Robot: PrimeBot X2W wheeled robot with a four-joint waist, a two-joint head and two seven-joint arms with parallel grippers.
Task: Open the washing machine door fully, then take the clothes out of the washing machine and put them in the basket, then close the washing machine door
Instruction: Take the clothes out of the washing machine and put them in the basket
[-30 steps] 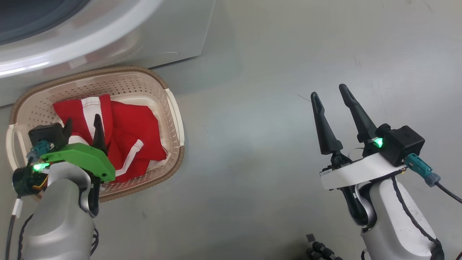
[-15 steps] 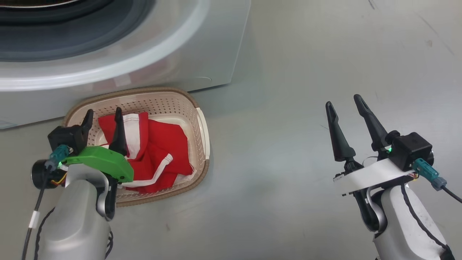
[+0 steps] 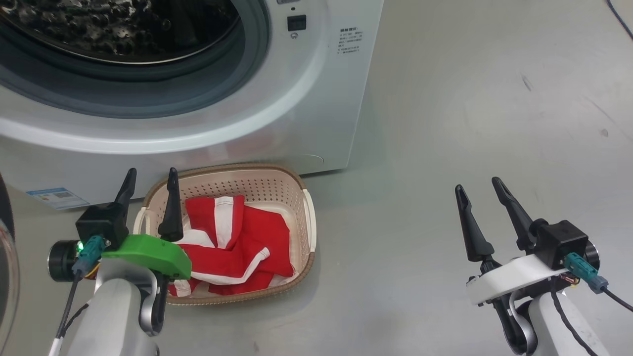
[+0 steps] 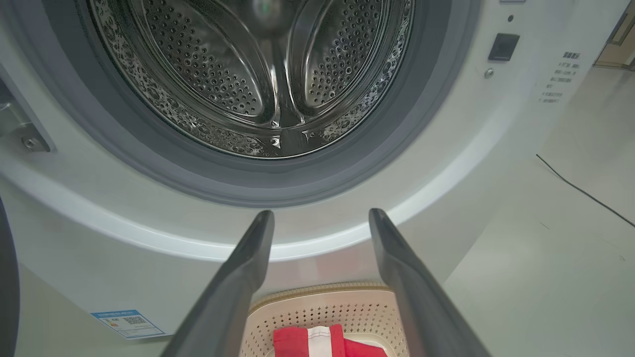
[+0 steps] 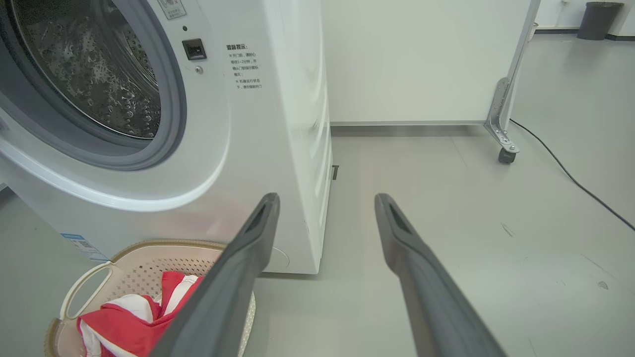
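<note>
The white washing machine (image 3: 306, 99) stands open, and its steel drum (image 4: 248, 74) inside the grey ring holds no clothes that I can see. A dark sliver of the washing machine door (image 3: 4, 207) shows at the far left edge. The cream basket (image 3: 296, 198) sits on the floor against the machine's front, with the red clothes (image 3: 237, 242) heaped in it, white bands showing. My left gripper (image 3: 152, 173) hovers open above the basket's left rim, fingers aimed at the drum, holding nothing. My right gripper (image 3: 478, 184) hangs open over bare floor, well right of the basket.
A blue sticker (image 3: 57, 198) marks the machine's lower left front. Beyond the machine a white panel on a caster (image 5: 501, 148) stands, with a black cable (image 5: 570, 173) along the grey floor and a dark bin (image 5: 598, 20) far back.
The head camera has tilted up, bringing the drum opening into the picture. My left gripper has lifted away from the clothes in the basket, still open. The right gripper stays open.
</note>
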